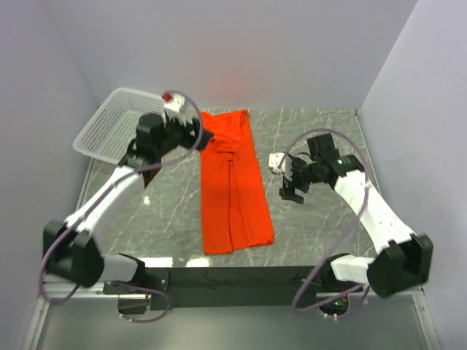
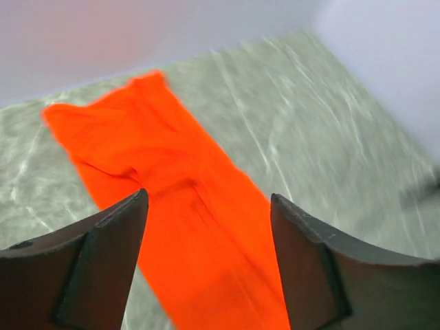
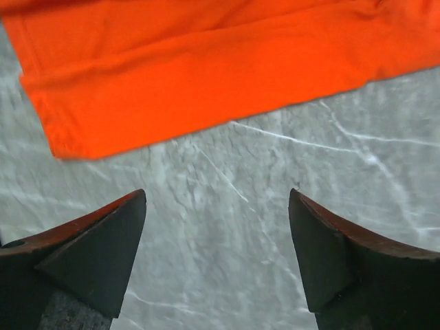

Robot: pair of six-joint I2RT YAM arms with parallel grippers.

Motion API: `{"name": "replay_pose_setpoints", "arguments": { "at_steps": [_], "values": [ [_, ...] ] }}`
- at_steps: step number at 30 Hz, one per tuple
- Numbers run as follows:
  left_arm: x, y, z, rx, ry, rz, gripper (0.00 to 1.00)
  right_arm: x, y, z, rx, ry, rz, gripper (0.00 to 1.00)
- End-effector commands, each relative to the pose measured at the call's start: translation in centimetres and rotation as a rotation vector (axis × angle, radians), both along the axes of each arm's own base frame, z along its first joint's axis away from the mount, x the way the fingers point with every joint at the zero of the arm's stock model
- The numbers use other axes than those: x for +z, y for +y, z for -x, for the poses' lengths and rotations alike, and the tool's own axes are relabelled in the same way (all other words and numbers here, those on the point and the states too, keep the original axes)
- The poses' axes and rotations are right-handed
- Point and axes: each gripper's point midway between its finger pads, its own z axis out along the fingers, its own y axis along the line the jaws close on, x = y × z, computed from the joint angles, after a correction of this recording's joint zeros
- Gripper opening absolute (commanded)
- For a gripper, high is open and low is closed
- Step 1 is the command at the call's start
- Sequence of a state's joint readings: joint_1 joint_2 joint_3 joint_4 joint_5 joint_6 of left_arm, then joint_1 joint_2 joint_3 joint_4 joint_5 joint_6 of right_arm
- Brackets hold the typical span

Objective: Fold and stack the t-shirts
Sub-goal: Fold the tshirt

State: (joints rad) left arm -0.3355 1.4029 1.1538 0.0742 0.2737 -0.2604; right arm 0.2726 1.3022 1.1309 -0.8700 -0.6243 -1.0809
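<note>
- The shirt (image 1: 233,182) lies flat on the table (image 1: 321,131), folded into a long narrow strip that runs from the far wall towards the arm bases.
- Its far end is a little rumpled, with a crease down the middle; its near end is slightly wider.
- The left gripper (image 1: 198,138) hangs at the shirt's far left corner. In the left wrist view its fingers (image 2: 110,240) stand wide apart with nothing between them, the shirt lying loose underneath.
- The right gripper (image 1: 292,191) is off the shirt's right edge, over bare table and not touching the cloth.
- In the right wrist view its fingers (image 3: 103,240) are spread and empty, with the shirt's edge just beyond them.
- A basket (image 1: 109,131) sits tilted beyond the shirt's far left corner, behind the left arm.
</note>
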Motion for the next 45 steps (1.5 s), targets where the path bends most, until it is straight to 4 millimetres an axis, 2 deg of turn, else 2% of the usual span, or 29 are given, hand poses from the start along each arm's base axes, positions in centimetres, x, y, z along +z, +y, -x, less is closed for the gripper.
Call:
{"name": "replay_pose_setpoints", "arguments": {
  "at_steps": [1,2,3,4,5,6,7,8,9,10,11,15,16,20,25,29,32,36,39,40,45],
  "values": [
    [-2.6,-1.2,5.8,-0.247,-0.160,-0.221,0.81,0.8,0.0,-0.8,0.115,-0.218,0.008,0.91],
    [-3.5,-1.3,8.4,-0.309,-0.205,-0.280,0.82,0.2,0.5,0.2,0.160,-0.166,0.001,0.91],
    [-4.1,-1.4,9.7,-0.342,-0.222,-0.303,0.82,-0.1,1.0,1.5,0.213,-0.120,-0.008,0.91],
    [-4.6,-1.9,11.3,-0.402,-0.266,-0.349,0.83,-0.6,0.8,4.0,0.306,-0.049,-0.002,0.92],
    [-6.1,-1.5,13.4,-0.439,-0.251,-0.382,0.85,-0.7,1.9,5.7,0.382,0.003,-0.061,0.92],
    [-6.7,-1.5,14.5,-0.466,-0.261,-0.414,0.89,-1.0,2.2,7.0,0.431,0.030,-0.075,0.92],
    [-7.4,-1.9,15.9,-0.523,-0.294,-0.463,0.96,-2.2,2.1,8.8,0.484,0.066,-0.079,0.92],
    [-8.2,-1.6,17.5,-0.565,-0.309,-0.494,1.00,-2.7,2.3,9.4,0.505,0.061,-0.074,0.91],
    [-9.8,-1.2,19.1,-0.620,-0.279,-0.536,0.99,-3.4,2.9,9.3,0.533,0.020,-0.064,0.90],
    [-10.6,-1.3,20.4,-0.680,-0.315,-0.583,0.99,-4.9,2.8,10.2,0.515,0.059,-0.050,0.90],
    [-11.2,-1.1,21.6,-0.698,-0.323,-0.591,0.99,-5.3,2.8,10.3,0.508,0.044,-0.039,0.90],
    [-13.3,-1.7,24.6,-0.783,-0.328,-0.607,0.99,-6.1,3.0,10.1,0.450,0.044,-0.043,0.88],
    [-13.6,-2.5,25.5,-0.821,-0.340,-0.611,0.99,-6.5,2.9,10.2,0.428,0.057,-0.042,0.88],
    [-16.7,-3.5,26.8,-0.901,-0.300,-0.720,0.95,-7.7,2.0,10.5,0.405,0.042,0.007,0.85],
    [-18.7,-4.0,27.2,-0.942,-0.298,-0.782,0.87,-7.8,1.8,10.2,0.343,0.038,0.009,0.85],
    [-20.6,-4.3,28.2,-0.989,-0.281,-0.798,0.73,-7.9,1.9,10.2,0.333,0.040,0.004,0.85],
    [-22.1,-4.4,28.8,-1.015,-0.263,-0.823,0.72,-8.0,1.9,10.0,0.324,0.040,0.005,0.85],
    [-23.1,-4.7,29.2,-1.035,-0.248,-0.823,0.72,-7.8,2.0,10.0,0.341,0.038,0.004,0.85],
    [-24.7,-4.3,29.4,-1.047,-0.232,-0.865,0.71,-7.8,2.1,9.9,0.348,0.036,0.010,0.85],
    [-25.5,-4.0,29.5,-1.052,-0.223,-0.878,0.69,-7.9,2.1,9.9,0.349,0.040,0.013,0.85],
    [-26.4,-4.0,29.3,-1.047,-0.231,-0.912,0.63,-7.6,2.5,9.4,0.349,0.041,0.005,0.85]
  ]
}}
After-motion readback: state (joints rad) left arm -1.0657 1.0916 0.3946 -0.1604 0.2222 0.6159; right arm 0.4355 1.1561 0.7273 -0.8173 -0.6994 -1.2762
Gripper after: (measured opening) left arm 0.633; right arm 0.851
